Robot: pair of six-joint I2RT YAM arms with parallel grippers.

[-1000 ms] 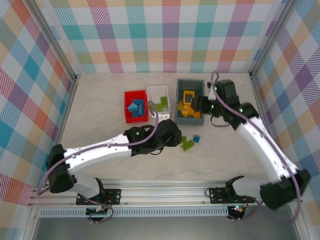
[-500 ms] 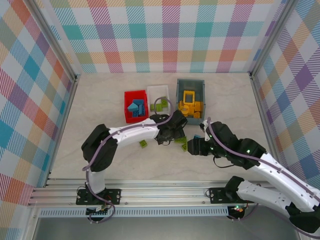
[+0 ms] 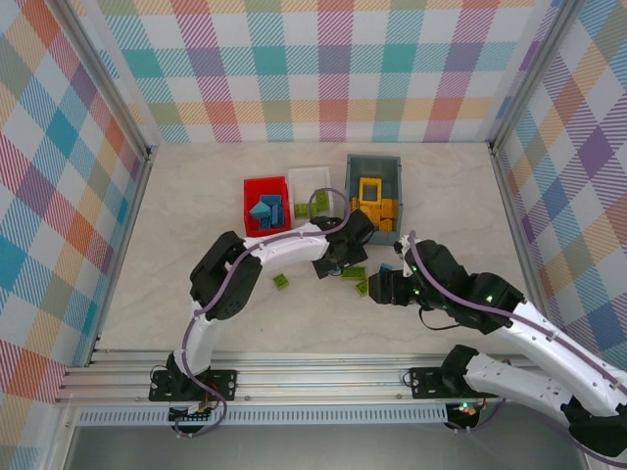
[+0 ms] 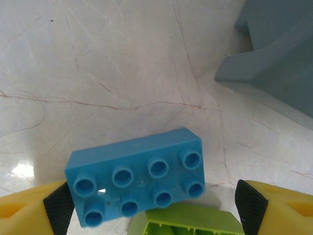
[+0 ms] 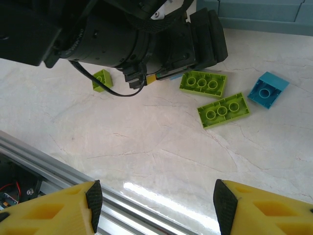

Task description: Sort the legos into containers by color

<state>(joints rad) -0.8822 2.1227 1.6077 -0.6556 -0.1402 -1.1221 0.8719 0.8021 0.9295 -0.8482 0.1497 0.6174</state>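
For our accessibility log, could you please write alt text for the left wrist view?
A blue eight-stud brick lies on the marbled table between the yellow fingers of the open left tool. A lime green brick pokes in at the bottom edge in front of it, and a corner of the grey bin sits at the upper right.

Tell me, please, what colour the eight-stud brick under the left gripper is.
The brick is blue, clearest in the left wrist view.

Pale, marble-look beige surface (image 3: 186, 206) with faint veins and a bit of glare near the front. Pastel plaid fabric walls (image 3: 323, 69) on the left, far and right sides, silver metal rail (image 3: 323, 377) along the near edge.
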